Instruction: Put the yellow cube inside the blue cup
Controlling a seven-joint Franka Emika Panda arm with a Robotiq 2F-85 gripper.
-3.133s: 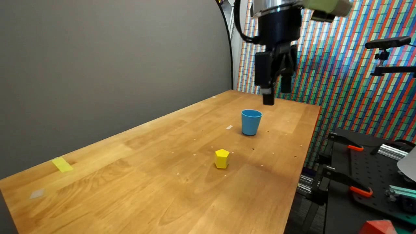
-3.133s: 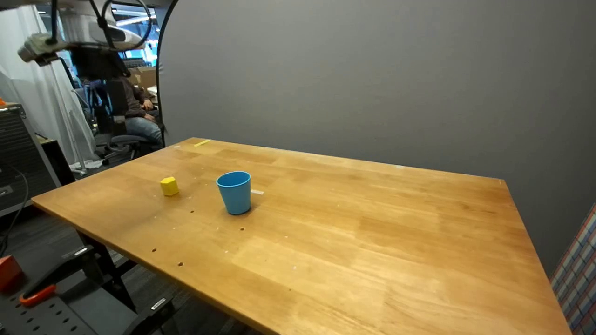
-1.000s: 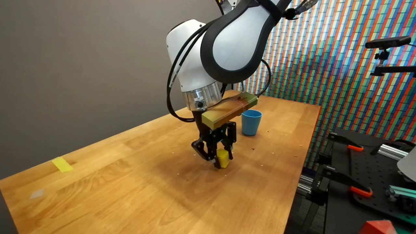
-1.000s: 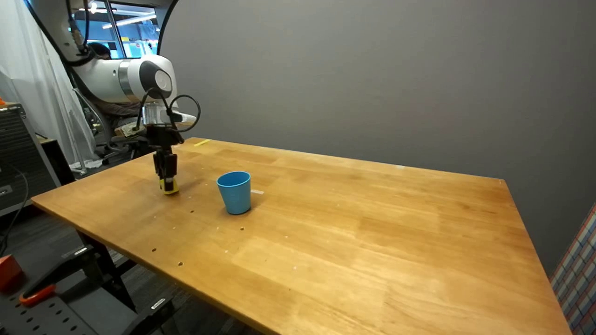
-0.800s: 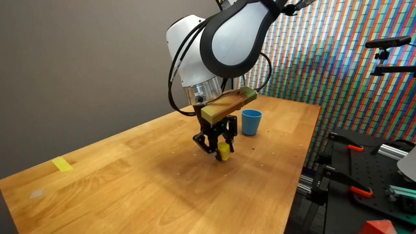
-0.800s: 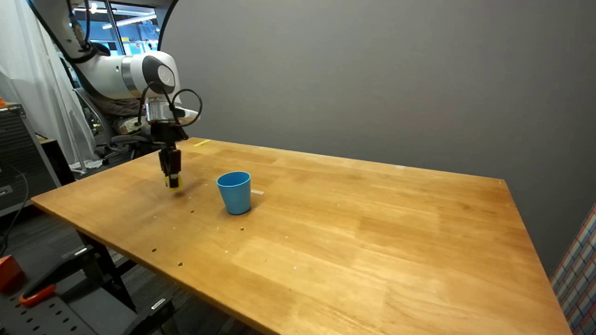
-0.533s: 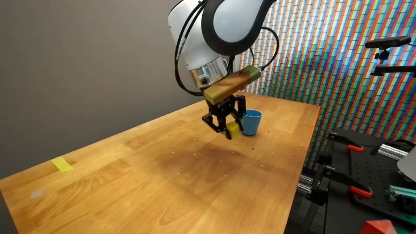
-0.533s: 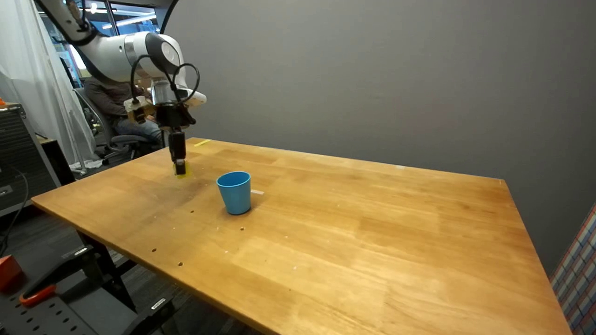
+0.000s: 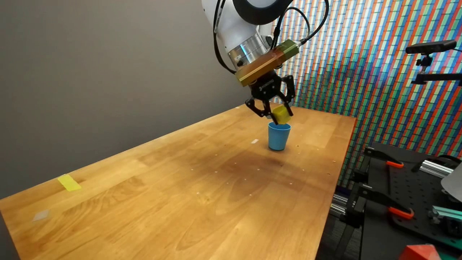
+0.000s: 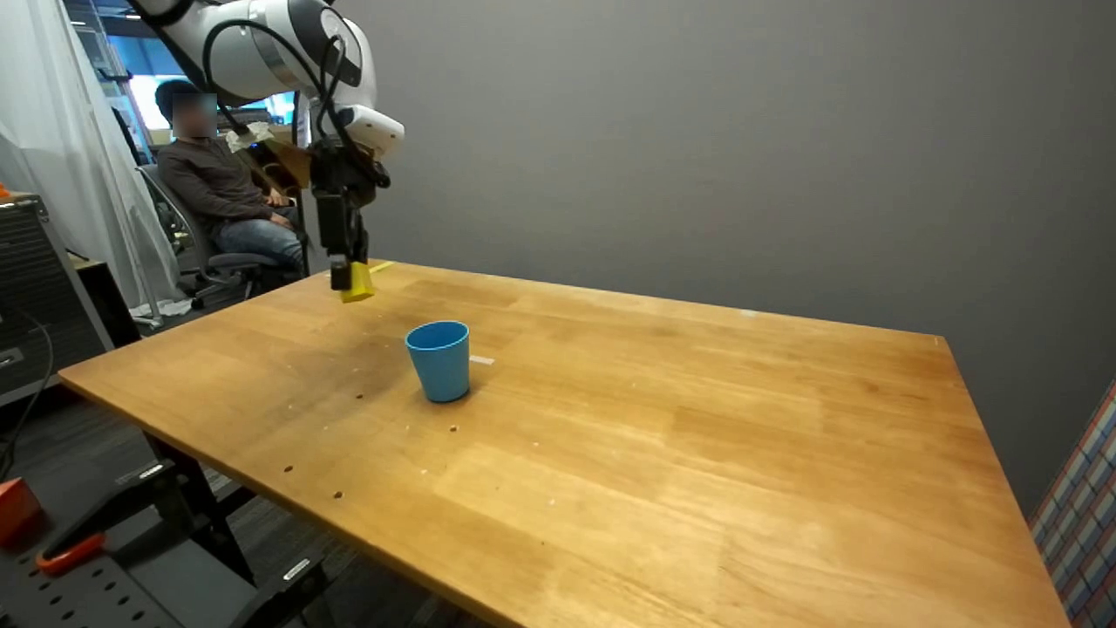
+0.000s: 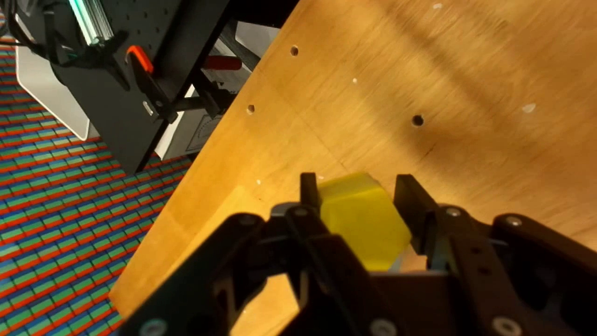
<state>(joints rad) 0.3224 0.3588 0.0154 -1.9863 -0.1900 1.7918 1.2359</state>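
Black, my fingers (image 11: pixel 413 200) clamp the yellow cube (image 11: pixel 364 219) from opposite sides and hold it above the table (image 11: pixel 326 93). In an exterior view my gripper (image 9: pixel 284 118) leans, tips pointing down and toward the right of that view, and my white arm (image 9: pixel 234 29) slants in from the top. The cube tilts with the grip, flat faces meeting at plain edges, partly covered by my fingers. It is outside the cup (image 10: pixel 440 365), and in an exterior view the two are apart. The cup stands upright on the table, light blue, mouth up, narrower at its base. Well away lies yellow tape (image 9: pixel 69 182); farther off, a person (image 10: pixel 209 183) sits in a chair (image 10: pixel 235 260).
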